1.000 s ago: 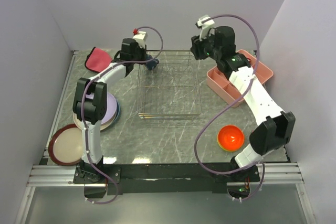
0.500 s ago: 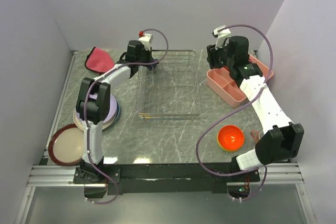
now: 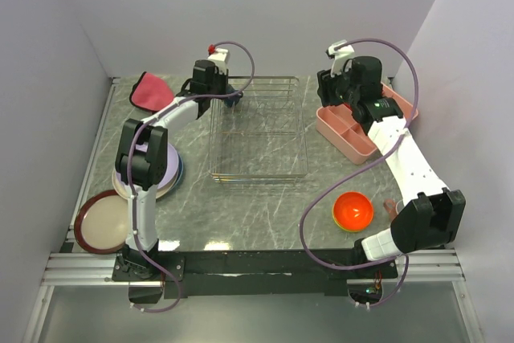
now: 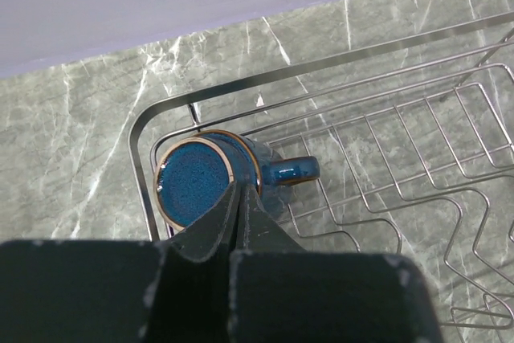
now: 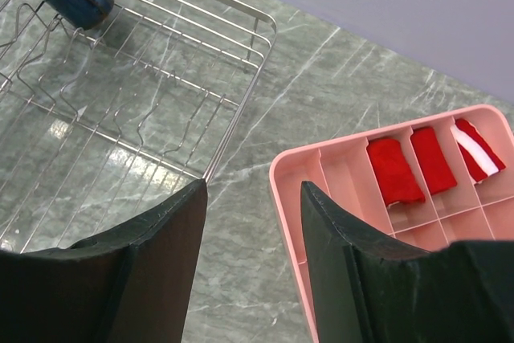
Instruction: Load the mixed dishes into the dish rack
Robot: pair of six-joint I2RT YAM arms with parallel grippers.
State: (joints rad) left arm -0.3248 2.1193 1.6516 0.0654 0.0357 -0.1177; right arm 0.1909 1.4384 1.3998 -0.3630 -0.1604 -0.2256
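The dark blue mug hangs tilted in the back-left corner of the wire dish rack, and my left gripper is shut empty against its base. From above, that mug shows just past the left gripper. My right gripper is open and holds nothing, over bare table between the dish rack and the pink tray. An orange bowl and a small pink cup sit at the front right. A lavender plate and a red-rimmed cream plate lie at the left.
The pink compartment tray stands right of the rack, with red pieces in its slots. A red-pink folded cloth lies at the back left. Walls close in the table on three sides.
My right arm has swung right, from the rack's back-right corner to the pink tray's edge, its jaws widening. The left gripper by the mug has shifted only slightly.
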